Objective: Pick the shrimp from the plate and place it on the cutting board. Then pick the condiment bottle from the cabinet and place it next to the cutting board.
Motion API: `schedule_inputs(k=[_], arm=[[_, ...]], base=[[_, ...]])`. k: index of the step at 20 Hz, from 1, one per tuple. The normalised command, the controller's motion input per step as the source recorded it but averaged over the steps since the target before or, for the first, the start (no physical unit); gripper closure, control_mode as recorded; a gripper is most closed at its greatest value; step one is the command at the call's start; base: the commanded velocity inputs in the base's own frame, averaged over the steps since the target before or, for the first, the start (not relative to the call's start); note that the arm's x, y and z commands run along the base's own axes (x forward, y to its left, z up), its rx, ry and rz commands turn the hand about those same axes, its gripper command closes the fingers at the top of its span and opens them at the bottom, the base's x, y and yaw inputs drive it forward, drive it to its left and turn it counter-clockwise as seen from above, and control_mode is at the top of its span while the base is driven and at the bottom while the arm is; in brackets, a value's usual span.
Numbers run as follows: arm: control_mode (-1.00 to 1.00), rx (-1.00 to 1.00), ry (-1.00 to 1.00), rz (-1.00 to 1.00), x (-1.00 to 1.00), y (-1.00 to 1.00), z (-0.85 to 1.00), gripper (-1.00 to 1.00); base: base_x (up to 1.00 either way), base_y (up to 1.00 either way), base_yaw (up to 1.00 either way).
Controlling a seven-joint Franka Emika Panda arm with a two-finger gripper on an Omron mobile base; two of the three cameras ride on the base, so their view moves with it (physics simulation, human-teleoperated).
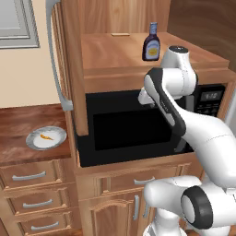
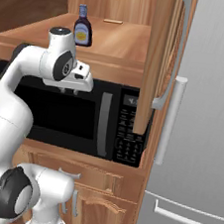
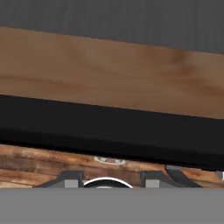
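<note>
Step in hand, by my judgement: the first one, not yet done. The shrimp (image 1: 45, 136) lies at the centre of the plate (image 1: 32, 142), which sits on the bench (image 1: 20, 120) near its front edge, left of the microwave (image 1: 124, 126).

Jaws (image 2: 69, 92): hanging in front of the microwave's upper edge, pointing down, nothing between them that I can see; whether apart or together I cannot tell.

Bottle (image 1: 151, 43): upright on the shelf (image 1: 110, 53) of the open cabinet (image 1: 73, 64), near the middle of its width, above the microwave, untouched.

Next move, as I judge it: swing left and down over the plate, then a fine pinch on a very small piece.

Room: wooden drawers (image 1: 30, 177) under the bench; steel fridge (image 2: 207, 121) on the far right.
</note>
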Motion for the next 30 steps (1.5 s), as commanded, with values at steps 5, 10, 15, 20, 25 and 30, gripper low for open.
schedule_inputs(k=[5, 10, 15, 20, 25, 30], arm=[[-1.0, 0.0, -0.13, 0.01, -0.3, 0.0, 0.17, -1.0], [-1.0, 0.0, -0.37, 0.04, -0.75, -0.01, 0.38, -1.0], [-1.0, 0.0, -0.35, 0.05, -0.81, -0.01, 0.34, -1.0], [-1.0, -0.02, -0.2, 0.04, -0.72, -0.05, 0.24, -1.0], [-1.0, -0.02, -0.12, 0.0, -0.63, -0.01, 0.14, -1.0], [-1.0, -0.01, -0.09, 0.0, -0.52, -0.07, 0.05, -1.0]], base=[[0.0, 0.0, 0.0], [0.0, 0.0, 0.0], [0.0, 0.0, 0.0], [0.0, 0.0, 0.0], [0.0, 0.0, 0.0], [0.0, 0.0, 0.0]])
